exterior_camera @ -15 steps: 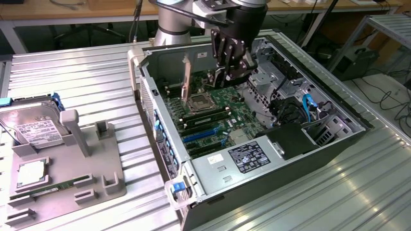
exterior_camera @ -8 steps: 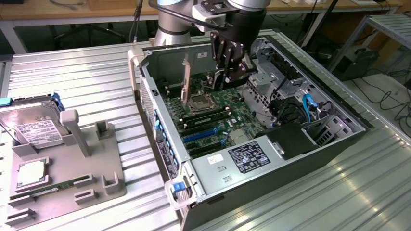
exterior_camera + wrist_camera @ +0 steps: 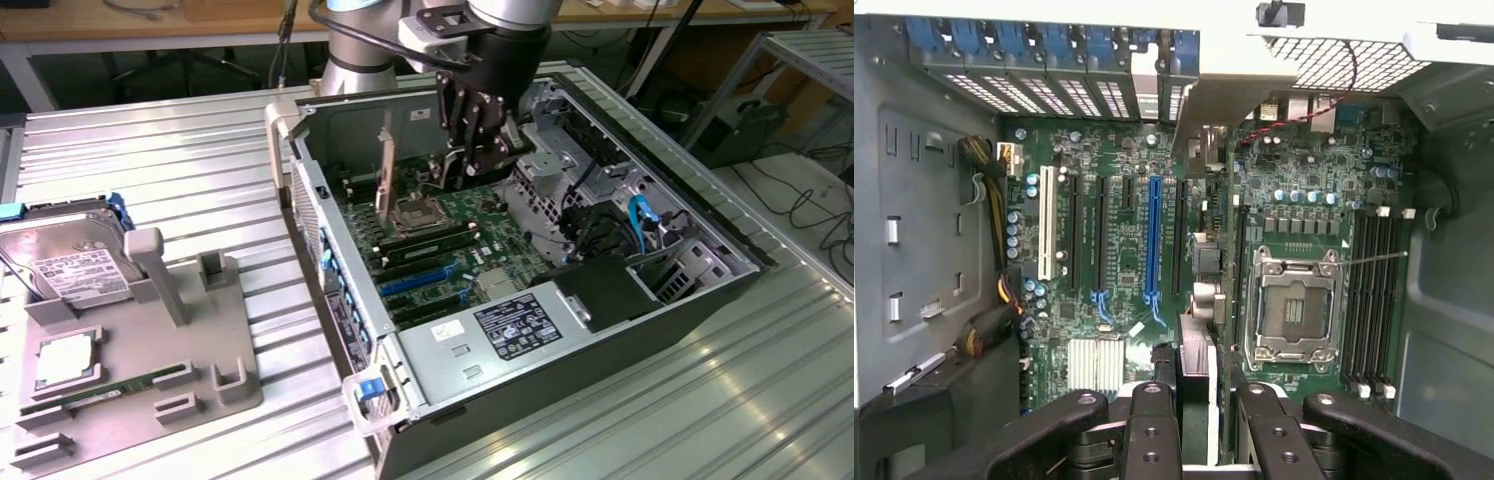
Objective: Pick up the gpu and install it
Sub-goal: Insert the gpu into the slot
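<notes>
The gpu (image 3: 388, 170) stands on edge inside the open computer case (image 3: 694, 225), over the green motherboard beside the CPU socket. In the wrist view I look down its thin top edge (image 3: 1196, 345), which runs from my fingers to the pale bracket end at the case's rear wall. My gripper (image 3: 465, 165) reaches down into the case from above. Its black fingers (image 3: 1152, 420) sit on either side of the card, and the gripper (image 3: 1199, 425) is shut on it. The card's lower edge and its slot are hidden.
On the exterior view's left, a grey fixture (image 3: 147, 340) holds a silver hard drive (image 3: 74, 265) and a green memory stick (image 3: 127, 388). The power supply (image 3: 514, 325) fills the case's near end. Drive cages and cables (image 3: 641, 225) crowd its far side. A blue slot (image 3: 1153, 240) lies beside the card.
</notes>
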`<control>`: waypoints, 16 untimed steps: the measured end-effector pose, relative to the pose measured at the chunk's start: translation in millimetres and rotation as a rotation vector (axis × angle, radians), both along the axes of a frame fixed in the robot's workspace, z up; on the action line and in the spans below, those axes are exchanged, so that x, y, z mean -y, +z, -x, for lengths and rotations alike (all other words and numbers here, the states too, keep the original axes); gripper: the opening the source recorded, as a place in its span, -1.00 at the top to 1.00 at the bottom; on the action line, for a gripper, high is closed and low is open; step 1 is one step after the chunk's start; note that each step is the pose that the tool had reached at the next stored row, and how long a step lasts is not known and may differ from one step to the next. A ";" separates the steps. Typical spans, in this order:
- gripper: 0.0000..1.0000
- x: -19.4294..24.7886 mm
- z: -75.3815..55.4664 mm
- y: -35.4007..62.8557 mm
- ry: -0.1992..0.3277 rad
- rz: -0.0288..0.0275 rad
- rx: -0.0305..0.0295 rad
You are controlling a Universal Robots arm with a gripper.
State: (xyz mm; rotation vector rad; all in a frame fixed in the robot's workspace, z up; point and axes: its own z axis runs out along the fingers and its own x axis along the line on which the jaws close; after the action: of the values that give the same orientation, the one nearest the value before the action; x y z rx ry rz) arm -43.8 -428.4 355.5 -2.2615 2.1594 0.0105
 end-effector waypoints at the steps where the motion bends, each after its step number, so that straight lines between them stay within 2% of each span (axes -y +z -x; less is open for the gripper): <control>1: 0.45 0.0 0.0 -0.9 0.000 -0.0001 -0.0003; 16: 0.45 0.0 0.0 -13.8 0.000 -0.0001 -0.0050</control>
State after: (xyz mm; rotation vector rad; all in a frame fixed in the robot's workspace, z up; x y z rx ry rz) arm -43.8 -428.4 341.8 -2.2638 2.1617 0.0162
